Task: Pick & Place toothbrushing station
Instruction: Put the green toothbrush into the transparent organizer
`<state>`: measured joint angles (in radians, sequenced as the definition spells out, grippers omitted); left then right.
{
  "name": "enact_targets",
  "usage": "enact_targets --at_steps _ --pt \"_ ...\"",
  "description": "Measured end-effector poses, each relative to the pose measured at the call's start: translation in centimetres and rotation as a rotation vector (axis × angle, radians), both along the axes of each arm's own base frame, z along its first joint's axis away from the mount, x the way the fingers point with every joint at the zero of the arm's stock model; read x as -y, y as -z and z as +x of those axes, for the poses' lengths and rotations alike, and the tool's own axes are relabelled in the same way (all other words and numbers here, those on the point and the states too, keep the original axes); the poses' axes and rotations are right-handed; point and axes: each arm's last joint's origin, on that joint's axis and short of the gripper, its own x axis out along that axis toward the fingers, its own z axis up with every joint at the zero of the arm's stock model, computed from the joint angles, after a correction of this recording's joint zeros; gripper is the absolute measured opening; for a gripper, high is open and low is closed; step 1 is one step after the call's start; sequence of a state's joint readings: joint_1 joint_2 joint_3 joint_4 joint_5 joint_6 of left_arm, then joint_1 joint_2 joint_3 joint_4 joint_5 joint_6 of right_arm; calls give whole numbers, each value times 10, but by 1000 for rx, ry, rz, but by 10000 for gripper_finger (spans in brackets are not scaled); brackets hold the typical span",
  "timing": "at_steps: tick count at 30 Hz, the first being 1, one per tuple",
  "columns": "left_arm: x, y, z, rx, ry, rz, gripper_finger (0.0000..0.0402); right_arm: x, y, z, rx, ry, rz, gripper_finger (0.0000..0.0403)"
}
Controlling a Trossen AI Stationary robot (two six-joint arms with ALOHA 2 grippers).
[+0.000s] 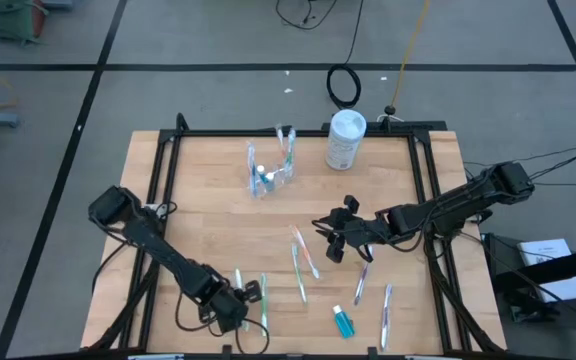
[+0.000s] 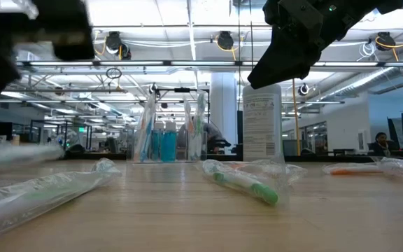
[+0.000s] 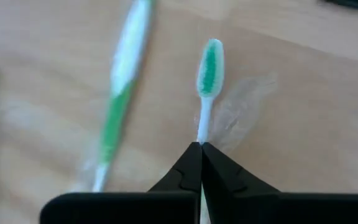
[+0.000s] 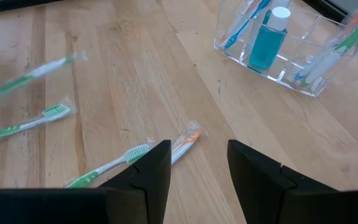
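White cylindrical canister [image 1: 346, 139] stands upright at the far edge of the wooden table [image 1: 208, 235], printed label on its side; low view shows it tall beside the clear organizer. Black cable coil [image 1: 344, 85] lies on grey floor beyond the table. Black tape lines [image 1: 268, 67] cross the floor. Office room behind, ceiling lights [image 2: 222, 40] overhead.

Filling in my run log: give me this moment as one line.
left gripper: shut on green toothbrush | right gripper: open, above table | organizer: partly filled

green-white toothbrush [image 3: 209, 78], blue tube [image 1: 344, 322], white canister [image 1: 345, 139]
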<state>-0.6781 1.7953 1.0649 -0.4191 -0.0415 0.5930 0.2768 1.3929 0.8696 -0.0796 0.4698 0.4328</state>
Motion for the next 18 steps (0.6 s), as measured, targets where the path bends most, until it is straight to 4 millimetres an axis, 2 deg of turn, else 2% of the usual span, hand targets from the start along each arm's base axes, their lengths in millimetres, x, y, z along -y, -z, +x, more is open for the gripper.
enact_targets --at_steps 4,7,14,18 --pt "-9 -29 -4 75 -55 -9 3 0 0 0 -1 1 0 153" --pt "-18 -57 -8 164 -164 -49 3 0 0 0 -3 0 0 153" --pt "-50 -114 -22 394 -583 -161 3 0 0 0 -1 0 0 153" --pt "-69 -139 -27 560 -813 -201 3 0 0 0 -1 0 0 153"
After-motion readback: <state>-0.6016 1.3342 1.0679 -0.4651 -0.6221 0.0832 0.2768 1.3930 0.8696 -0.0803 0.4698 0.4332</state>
